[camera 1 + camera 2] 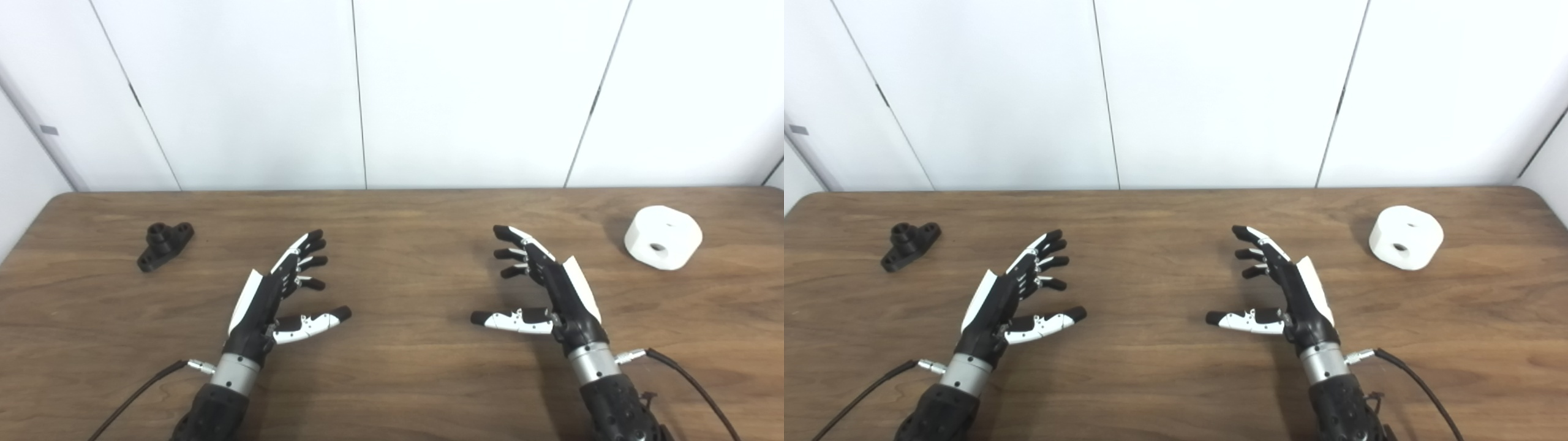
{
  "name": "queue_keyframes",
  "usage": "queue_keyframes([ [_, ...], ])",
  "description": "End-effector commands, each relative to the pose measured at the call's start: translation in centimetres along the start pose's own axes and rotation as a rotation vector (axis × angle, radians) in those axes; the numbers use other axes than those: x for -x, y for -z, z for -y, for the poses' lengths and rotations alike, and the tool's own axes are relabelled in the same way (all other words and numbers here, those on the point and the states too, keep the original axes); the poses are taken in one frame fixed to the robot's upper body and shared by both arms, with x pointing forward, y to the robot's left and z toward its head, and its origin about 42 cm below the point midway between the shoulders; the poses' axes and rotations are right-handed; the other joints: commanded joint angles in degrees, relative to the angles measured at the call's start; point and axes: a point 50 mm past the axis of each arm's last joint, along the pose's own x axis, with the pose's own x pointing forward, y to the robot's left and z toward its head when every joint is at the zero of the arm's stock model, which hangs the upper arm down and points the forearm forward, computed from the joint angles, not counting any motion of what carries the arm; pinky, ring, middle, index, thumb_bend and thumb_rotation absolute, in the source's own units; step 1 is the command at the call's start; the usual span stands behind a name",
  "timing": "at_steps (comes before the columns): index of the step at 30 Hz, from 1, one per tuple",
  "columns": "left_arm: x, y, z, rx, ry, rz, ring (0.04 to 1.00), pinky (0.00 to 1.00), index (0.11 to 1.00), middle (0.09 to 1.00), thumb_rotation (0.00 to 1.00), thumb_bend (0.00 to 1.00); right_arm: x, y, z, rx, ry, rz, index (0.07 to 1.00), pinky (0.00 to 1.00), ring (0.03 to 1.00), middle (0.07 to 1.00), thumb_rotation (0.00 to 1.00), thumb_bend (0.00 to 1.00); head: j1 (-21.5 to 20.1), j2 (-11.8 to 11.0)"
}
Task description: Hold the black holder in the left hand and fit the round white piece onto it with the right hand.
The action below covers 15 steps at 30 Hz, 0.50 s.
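1. Panels of white wall (478,92) filled the background, split by thin dark vertical seams and meeting the far edge of the wooden surface.
2. Wood-grain surface (398,380), brown and wide, carried everything else and stretched across both eye views.
3. Left hand (269,300) came in from the lower left, hovering over or resting near the surface with its palm turned inward; its fingers (309,248) were spread apart and lightly curled, the thumb (309,323) pointed toward the centre, and it held nothing.
4. Right hand (551,288) mirrored it from the lower right, also wide open and empty, with its thumb (508,319) aimed at the opposite thumb across a bare stretch of surface.
5. Round white piece (663,237) sat on the surface at the far right, well apart from the right hand and off to its back-of-hand side, with a dark hole showing in its near side wall.
6. Black holder (164,245) lay on the surface at the far left, well apart from the left hand, with a raised round socket between flat mounting ears.
7. Dark cables (692,383) ran from a metal plug at each wrist toward the bottom edge.
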Motion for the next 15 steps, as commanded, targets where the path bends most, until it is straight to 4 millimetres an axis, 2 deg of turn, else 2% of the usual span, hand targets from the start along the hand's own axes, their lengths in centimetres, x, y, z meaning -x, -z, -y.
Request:
queue_keyframes([
  [1, -0.7, -1.3, -0.8, -0.015, -0.013, 0.071, 0.836, 0.66, 0.932, 0.903, 0.06, 0.72, -0.9, -1.7, 0.4, -0.014, 0.023, 0.079, 0.846, 0.63, 0.763, 0.855, 0.11, 0.8, 0.0, 0.1],
  [7, -0.6, -1.3, -0.7, -0.024, -0.01, 0.068, 0.832, 0.64, 0.928, 0.901, 0.07, 0.72, -0.8, -1.7, 0.4, -0.018, 0.026, 0.08, 0.847, 0.64, 0.766, 0.856, 0.1, 0.8, -0.1, 0.1],
  [10, -0.5, -1.1, -0.3, -0.026, -0.008, 0.067, 0.835, 0.64, 0.924, 0.901, 0.09, 0.73, -0.6, -1.5, 0.6, -0.017, 0.026, 0.079, 0.847, 0.64, 0.765, 0.855, 0.1, 0.79, 4.1, -0.6],
  [11, -0.6, -1.1, -0.1, -0.026, -0.008, 0.068, 0.833, 0.64, 0.921, 0.899, 0.09, 0.73, -0.5, -1.3, 0.8, -0.016, 0.025, 0.081, 0.847, 0.64, 0.764, 0.855, 0.11, 0.79, 6.7, -1.1],
  [12, -0.6, -1.1, 0.1, -0.026, -0.008, 0.068, 0.83, 0.65, 0.917, 0.897, 0.09, 0.73, -0.5, -1.3, 0.9, -0.015, 0.024, 0.083, 0.847, 0.63, 0.761, 0.855, 0.1, 0.79, 6.7, -1.1],
  [13, -0.6, -1.0, 0.4, -0.02, -0.005, 0.066, 0.828, 0.65, 0.915, 0.895, 0.09, 0.73, -0.4, -1.1, 1.1, -0.013, 0.025, 0.084, 0.846, 0.63, 0.759, 0.855, 0.1, 0.78, 11.1, -2.2],
  [15, -0.7, -1.0, 1.0, -0.014, 0.002, 0.062, 0.833, 0.67, 0.914, 0.897, 0.11, 0.74, -0.2, -0.8, 1.5, -0.013, 0.028, 0.082, 0.844, 0.62, 0.747, 0.851, 0.09, 0.78, 13.8, -3.1],
])
